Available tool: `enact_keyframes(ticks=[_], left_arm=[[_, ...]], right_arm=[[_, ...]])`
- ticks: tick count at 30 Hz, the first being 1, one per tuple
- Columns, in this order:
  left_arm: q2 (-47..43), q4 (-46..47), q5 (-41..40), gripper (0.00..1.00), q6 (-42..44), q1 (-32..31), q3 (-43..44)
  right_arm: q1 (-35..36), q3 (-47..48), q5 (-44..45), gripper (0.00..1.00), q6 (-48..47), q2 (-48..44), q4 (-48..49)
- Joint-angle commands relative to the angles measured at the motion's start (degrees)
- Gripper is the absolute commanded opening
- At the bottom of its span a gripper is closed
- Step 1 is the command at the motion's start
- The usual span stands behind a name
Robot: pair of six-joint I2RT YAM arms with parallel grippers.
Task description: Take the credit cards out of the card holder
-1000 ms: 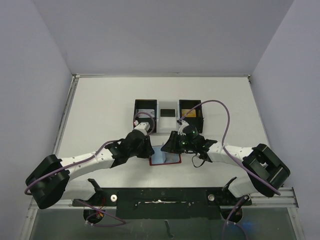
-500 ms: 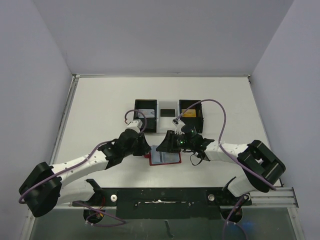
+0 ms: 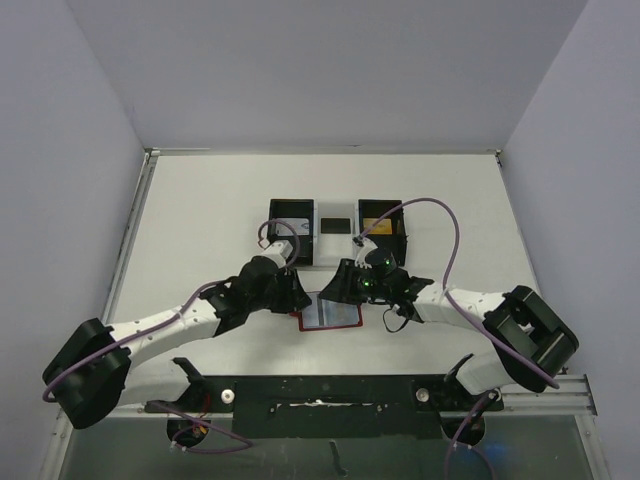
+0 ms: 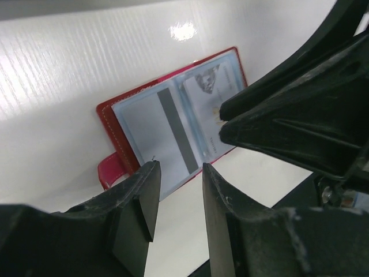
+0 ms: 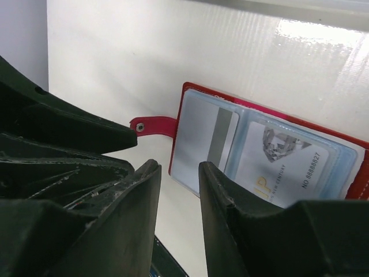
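The card holder lies open and flat on the table, red-edged with clear sleeves and a red tab. Two credit cards sit in its sleeves. One is pale grey with a dark stripe in the tab-side pocket. The other is whitish with a diamond print. My left gripper hovers at the holder's left end, open, with nothing between its fingers. My right gripper hangs over the holder's upper middle, also open and empty. The two grippers stand close, facing each other.
A three-compartment black-and-white tray stands just behind the holder. A black card lies in its middle bin and a gold one in its right bin. Purple cables arc over both arms.
The left jaws have widened. The right jaws stand slightly wider than a second ago. Both wrists shifted a little over the holder, which lies flat where it was.
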Motion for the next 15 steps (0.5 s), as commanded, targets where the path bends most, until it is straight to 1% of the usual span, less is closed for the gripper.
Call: enact_keyframes(ticks=[1, 4, 8, 12, 15], left_arm=[[3.93, 2.20, 3.75, 0.35, 1.84, 0.19, 2.46], [7.31, -0.09, 3.67, 0.36, 2.34, 0.19, 3.96], [9.56, 0.75, 4.87, 0.36, 2.14, 0.01, 3.39], [10.75, 0.74, 3.87, 0.31, 2.34, 0.01, 3.10], [12.52, -0.18, 2.70, 0.23, 3.39, 0.02, 3.63]], right_arm=[[-0.29, -0.23, 1.04, 0.33, 0.01, 0.33, 0.43], [0.09, 0.00, 0.44, 0.33, 0.21, 1.84, 0.73], [0.47, 0.47, -0.36, 0.31, 0.15, 4.01, 1.08], [0.77, 0.77, 0.94, 0.29, 0.26, 6.01, -0.22], [0.86, 1.28, 0.02, 0.27, 0.09, 7.99, -0.48]])
